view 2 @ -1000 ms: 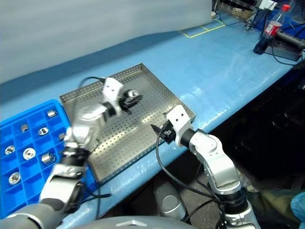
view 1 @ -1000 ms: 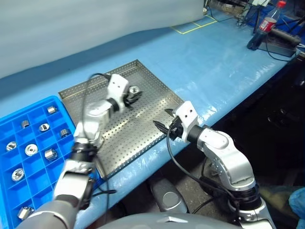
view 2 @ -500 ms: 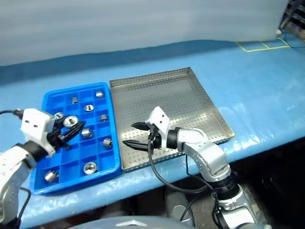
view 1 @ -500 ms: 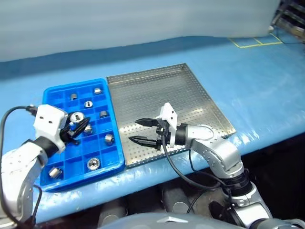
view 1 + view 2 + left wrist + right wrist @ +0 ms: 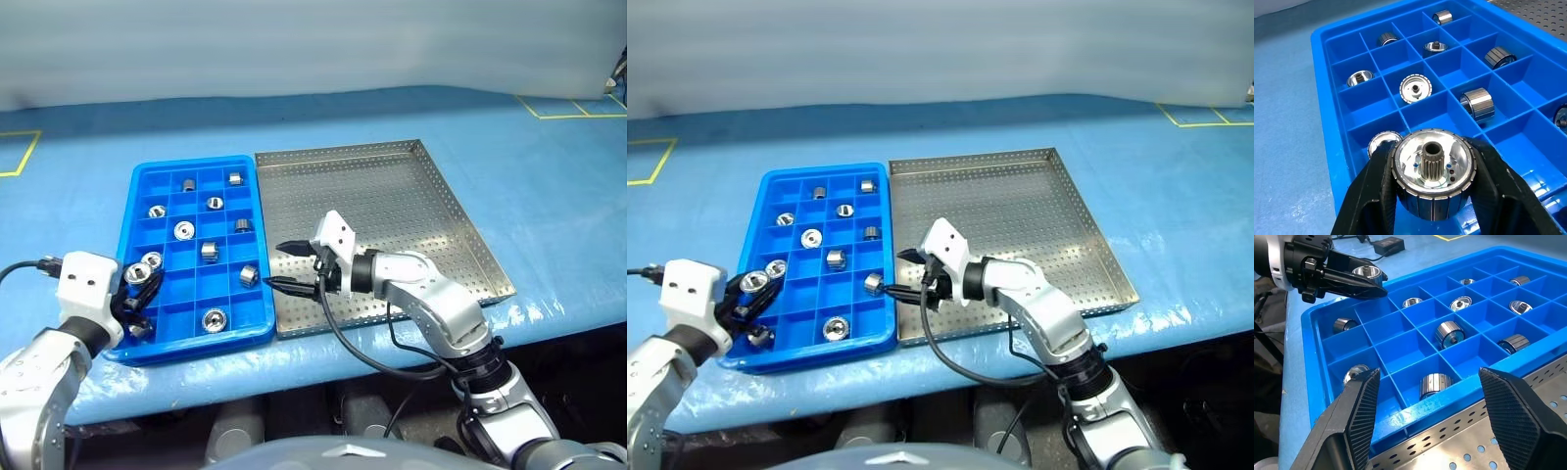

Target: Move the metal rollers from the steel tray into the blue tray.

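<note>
The blue tray [image 5: 131,211] lies left of the steel tray [image 5: 392,186], the two touching edge to edge. Several metal rollers [image 5: 183,231] sit singly in the blue tray's compartments. My left gripper [image 5: 137,286] hangs over that tray's near left corner, shut on one more roller [image 5: 1433,169], which it holds upright with the toothed hub facing up. Over the steel tray's near left edge, my right gripper [image 5: 277,264] points at the blue tray, open and with nothing in it. The steel tray's perforated floor shows no roller.
Both trays rest on a blue-covered table whose front edge [image 5: 323,357] runs just before them. Yellow tape marks [image 5: 20,152] lie at the far left and the far right [image 5: 568,103]. A black cable [image 5: 353,343] loops under my right wrist.
The camera has swung left. My left gripper carried its roller from over the steel tray to the blue tray's near left corner. My right gripper turned toward the blue tray.
</note>
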